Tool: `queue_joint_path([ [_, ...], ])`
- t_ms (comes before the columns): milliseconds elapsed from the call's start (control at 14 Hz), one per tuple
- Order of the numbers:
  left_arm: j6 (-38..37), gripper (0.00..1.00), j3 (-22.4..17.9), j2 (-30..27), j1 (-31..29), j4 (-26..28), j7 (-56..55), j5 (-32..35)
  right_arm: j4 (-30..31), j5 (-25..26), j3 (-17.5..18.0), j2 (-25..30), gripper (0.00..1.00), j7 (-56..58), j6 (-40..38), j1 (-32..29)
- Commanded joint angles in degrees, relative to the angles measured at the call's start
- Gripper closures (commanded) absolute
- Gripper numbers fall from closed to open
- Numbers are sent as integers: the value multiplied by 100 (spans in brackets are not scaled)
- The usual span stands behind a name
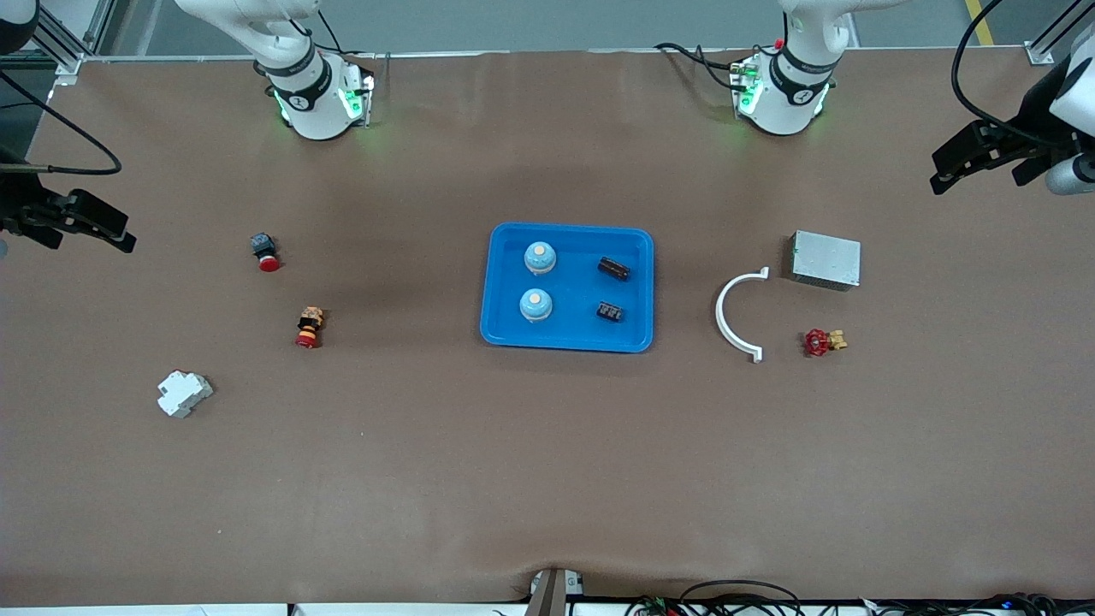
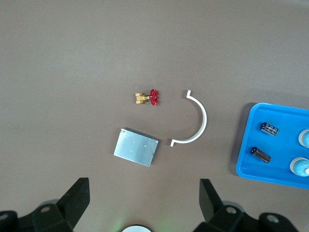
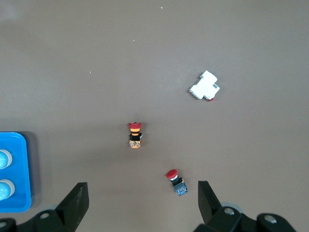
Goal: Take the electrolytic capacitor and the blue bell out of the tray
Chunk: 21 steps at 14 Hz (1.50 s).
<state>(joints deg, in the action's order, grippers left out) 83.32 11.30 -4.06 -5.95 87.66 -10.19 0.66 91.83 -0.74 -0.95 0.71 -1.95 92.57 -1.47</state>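
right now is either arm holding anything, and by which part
Nothing is held. The left gripper and the right gripper both hang open over bare table; both bells and both capacitors lie in the blue tray.

— What's on the brown table [image 1: 547,479]?
— A blue tray [image 1: 505,282] at centre. Toward the right arm's end: two red buttons [image 1: 264,251] [image 1: 309,327], a white breaker [image 1: 183,393]. Toward the left arm's: white clamp [image 1: 730,315], metal box [image 1: 825,259], red valve [image 1: 823,342].
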Motion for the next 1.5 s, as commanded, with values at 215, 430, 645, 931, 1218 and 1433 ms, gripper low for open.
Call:
queue_joint_path([
  [215, -97, 0, -5, -77, -11, -21, 35, 66, -78, 39, 7, -44, 0, 1, -37, -20],
  [430, -106, 0, -13, 45, -11, -108, 18, 92, -78, 39, 7, -44, 0, 1, -28, -20],
  [645, -123, 0, -5, 81, 15, -74, 35, 13, -25, -40, 7, -27, 0, -86, -37, 6],
  [931, -123, 0, 127, 300, 260, -56, -647, -14, 273, -269, 25, 17, 0, -1094, -2, 312],
  [1218, -88, 0, 206, 590, 752, 67, -2264, -242, 800, -321, 42, 35, 0, -2702, 383, 954],
  [1433, 61, 0, 242, 643, 1043, 269, -2890, -233, 1222, -603, 42, 9, 0, -3695, 989, 1455],
])
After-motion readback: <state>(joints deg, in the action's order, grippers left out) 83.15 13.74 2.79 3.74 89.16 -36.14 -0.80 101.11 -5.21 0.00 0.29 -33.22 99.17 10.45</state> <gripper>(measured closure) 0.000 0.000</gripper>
